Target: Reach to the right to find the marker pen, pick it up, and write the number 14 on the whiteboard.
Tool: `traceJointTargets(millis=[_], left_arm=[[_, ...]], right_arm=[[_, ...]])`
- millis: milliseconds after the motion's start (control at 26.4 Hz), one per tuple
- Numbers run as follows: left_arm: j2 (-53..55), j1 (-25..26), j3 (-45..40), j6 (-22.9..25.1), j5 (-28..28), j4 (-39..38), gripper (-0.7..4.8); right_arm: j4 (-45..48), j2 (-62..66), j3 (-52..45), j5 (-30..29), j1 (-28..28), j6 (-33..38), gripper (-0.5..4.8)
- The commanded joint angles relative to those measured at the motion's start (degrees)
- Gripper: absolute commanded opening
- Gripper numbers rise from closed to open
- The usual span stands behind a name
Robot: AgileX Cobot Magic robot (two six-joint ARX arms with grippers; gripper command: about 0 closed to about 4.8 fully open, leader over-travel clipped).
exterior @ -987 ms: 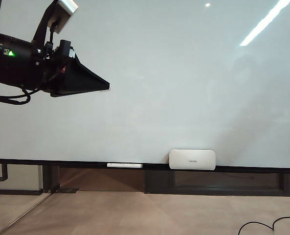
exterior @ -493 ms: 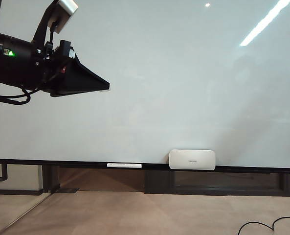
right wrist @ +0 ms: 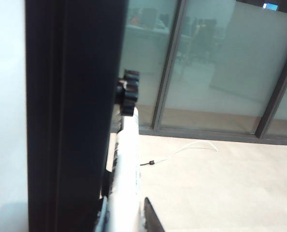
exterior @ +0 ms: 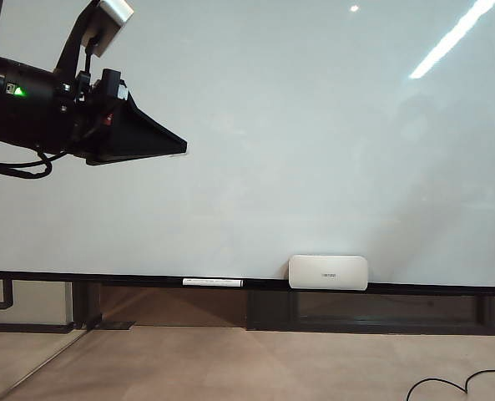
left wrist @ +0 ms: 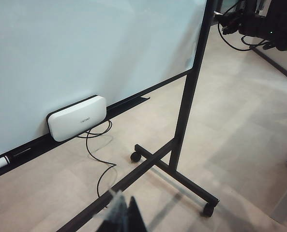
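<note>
Right gripper (right wrist: 128, 218) by the post (right wrist: 75, 116) at whiteboard's (exterior: 314, 167) right edge, fingers flanking pen (right wrist: 125, 159), clamp unclear | left gripper (exterior: 177, 148) together, upper left of board | step: pick-up | next: firm grip, lift clear, write 14

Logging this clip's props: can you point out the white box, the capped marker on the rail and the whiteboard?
white box (exterior: 328, 272), exterior view, middle of its front face.
capped marker (exterior: 212, 282), exterior view, middle of its white barrel.
whiteboard (exterior: 314, 150), exterior view, bare glossy surface.
</note>
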Motion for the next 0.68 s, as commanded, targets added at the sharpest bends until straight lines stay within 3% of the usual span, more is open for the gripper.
traceJointTargets(millis=[38,152,455,683], left_arm=[[-0.07,-0.02,0.17,0.26,0.07,0.76,-0.06],[-0.07,-0.02,0.17,0.68,0.07,0.74,-0.06],[-0.13,-0.02,0.17,0.94,2.67,0.11,-0.06],[-0.90,-1.64,0.17,1.01,3.04,-0.33,-0.06]], right_arm=[[1.07,-0.28,0.20,0.09,0.02,0.02,0.41],[0.76,-0.28,0.20,0.11,0.00,0.04,0.00],[-0.37,-2.19,-1.44,4.57,-0.02,3.10,-0.01],[-0.39,-9.62,-9.03,7.10,-0.28,3.48,-0.01]])
